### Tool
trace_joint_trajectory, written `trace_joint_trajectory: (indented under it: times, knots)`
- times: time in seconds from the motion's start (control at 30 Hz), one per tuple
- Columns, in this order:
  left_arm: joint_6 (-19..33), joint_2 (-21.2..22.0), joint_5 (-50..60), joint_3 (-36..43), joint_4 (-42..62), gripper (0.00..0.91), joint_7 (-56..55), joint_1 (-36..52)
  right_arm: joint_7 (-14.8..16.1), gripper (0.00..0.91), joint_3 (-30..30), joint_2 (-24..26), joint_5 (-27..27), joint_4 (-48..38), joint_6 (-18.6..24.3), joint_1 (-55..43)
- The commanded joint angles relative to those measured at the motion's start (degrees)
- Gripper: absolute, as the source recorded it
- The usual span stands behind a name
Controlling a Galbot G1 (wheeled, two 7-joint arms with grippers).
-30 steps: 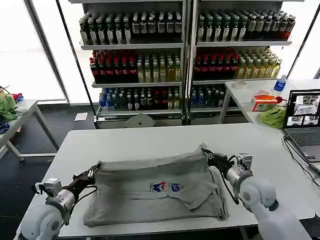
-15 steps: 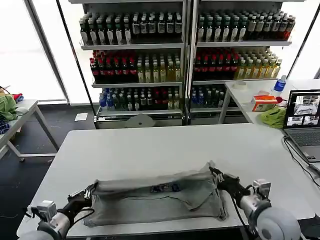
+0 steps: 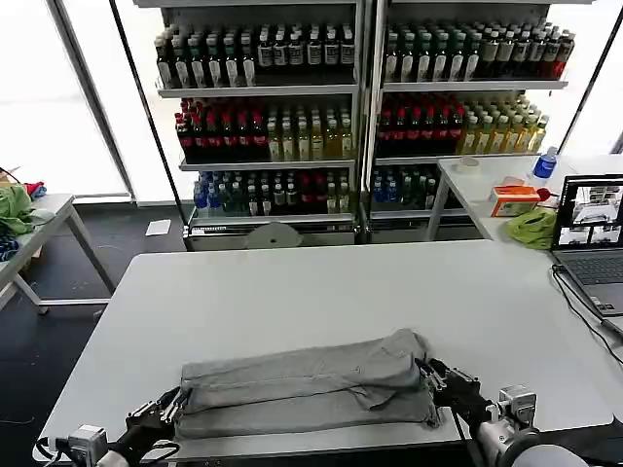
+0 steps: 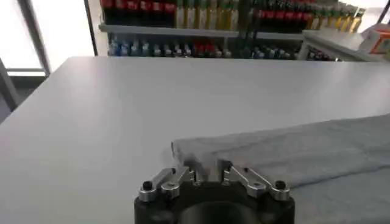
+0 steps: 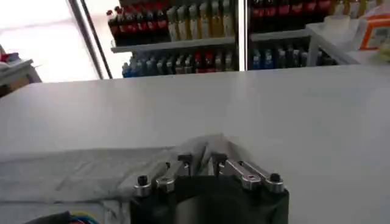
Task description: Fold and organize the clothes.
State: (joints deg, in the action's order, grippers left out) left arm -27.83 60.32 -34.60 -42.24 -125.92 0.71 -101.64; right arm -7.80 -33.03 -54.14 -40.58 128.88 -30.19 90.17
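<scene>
A light grey shirt [image 3: 302, 384] lies folded into a long band near the front edge of the white table [image 3: 292, 292], its chest print hidden inside the fold. My left gripper [image 3: 178, 401] is at the band's left end, open at the shirt's corner [image 4: 186, 152]. In the left wrist view this left gripper [image 4: 209, 172] has grey cloth between its fingers. My right gripper [image 3: 429, 373] is at the right end. Seen from the right wrist, the right gripper [image 5: 202, 160] is open at a raised peak of the shirt [image 5: 210, 143].
A side table at the right carries an open laptop [image 3: 594, 233], a bright green cloth [image 3: 533, 229] and an orange box [image 3: 514, 199]. More green cloth [image 3: 15, 209] lies on a small table at the left. Drink shelves [image 3: 360, 107] stand behind.
Both grippers pulled back toward the table's front edge, dropping low and carrying the shirt's far edge over the near part. The shirt went from spread flat to a folded band, covering the print.
</scene>
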Motion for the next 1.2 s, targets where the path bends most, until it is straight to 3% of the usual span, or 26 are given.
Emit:
trace_joint_trajectory:
  times: [0.03, 0.17, 0.23, 0.33, 0.43, 0.57, 0.77, 0.9, 1.03, 1.1, 1.13, 1.2]
  knots:
    - [1.18, 2.12, 2.22, -6.19, -1.71, 0.907, 1.19, -2.87, 2.44, 0.907, -1.92, -1.84, 9.65, -0.8, 7.41, -2.02]
    - [4.33, 4.83, 1.41, -6.66, -2.22, 0.907, 0.13, -3.4, 6.26, 0.907, -1.48, -3.76, 14.88, -2.93, 19.23, -3.86]
    - [6.56, 9.39, 1.54, -5.79, -2.56, 0.907, -1.7, -3.23, 7.18, 0.907, -1.69, -5.51, 19.24, -5.16, 22.01, -5.59]
    - [9.43, 14.87, 2.49, -2.46, -1.82, 0.907, -4.96, -2.52, 7.64, 0.907, -2.47, -7.32, 20.7, -8.32, 23.55, -7.14]
    - [10.2, 17.86, -0.4, 1.53, -1.86, 0.907, -9.54, -1.29, 7.05, 0.907, -2.24, -7.86, 20.29, -9.68, 23.58, -7.91]
    - [11.97, 19.65, 0.66, 4.56, -0.91, 0.907, -12.05, -0.47, 5.61, 0.907, -2.45, -7.74, 15.65, -10.46, 21.37, -8.31]
    - [13.7, 19.9, 2.75, 7.39, 1.13, 0.907, -10.73, -0.16, 5.34, 0.907, -2.75, -7.2, 13.45, -10.84, 21.03, -8.14]
    - [13.61, 19.15, 3.53, 7.65, 3.72, 0.907, -9.69, 1.37, 3.84, 0.907, -3.53, -7.22, 6.52, -10.08, 18.57, -8.49]
    - [13.72, 18.86, 3.24, 7.91, 5.1, 0.897, -9.53, 2.12, 4.03, 0.907, -3.93, -6.72, 6.68, -10.61, 18.63, -8.59]
    - [13.78, 19.01, 3.21, 8.25, 5.36, 0.796, -9.31, 2.17, 4.03, 0.907, -3.91, -6.49, 6.73, -10.91, 18.67, -8.68]
    - [13.87, 19.12, 3.32, 8.43, 5.59, 0.635, -9.35, 2.27, 4.02, 0.907, -3.89, -6.43, 6.68, -10.93, 18.67, -8.68]
    - [14.04, 19.3, 3.41, 8.51, 6.18, 0.544, -9.19, 2.37, 4.06, 0.907, -3.86, -6.16, 6.64, -10.72, 18.68, -8.6]
